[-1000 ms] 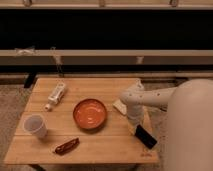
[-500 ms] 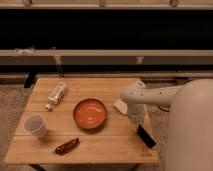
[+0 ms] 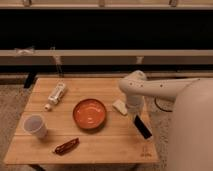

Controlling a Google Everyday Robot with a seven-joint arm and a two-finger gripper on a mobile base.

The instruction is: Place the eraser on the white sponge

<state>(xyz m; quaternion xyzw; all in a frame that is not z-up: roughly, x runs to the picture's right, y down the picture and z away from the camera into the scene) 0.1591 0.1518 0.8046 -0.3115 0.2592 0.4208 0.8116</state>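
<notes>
The eraser [image 3: 143, 128], a small black flat block, hangs tilted just below my gripper [image 3: 137, 119] over the right side of the wooden table [image 3: 100, 145]. The gripper is shut on the eraser's upper end and holds it slightly above the tabletop. The white arm [image 3: 150, 89] comes in from the right and bends down to the gripper. The white sponge [image 3: 119, 106], a small off-white flat pad, lies on the table just left of the gripper, between it and the orange bowl [image 3: 90, 113]. The arm partly covers the sponge's right edge.
A white tube-shaped bottle [image 3: 56, 94] lies at the table's back left. A white cup [image 3: 35, 125] stands at the front left. A reddish-brown wrapper-like thing [image 3: 66, 145] lies near the front edge. The robot's white body [image 3: 192, 130] fills the right side.
The gripper and the eraser have moved up and a little left, closer to the white sponge. Everything else on the table stays where it was.
</notes>
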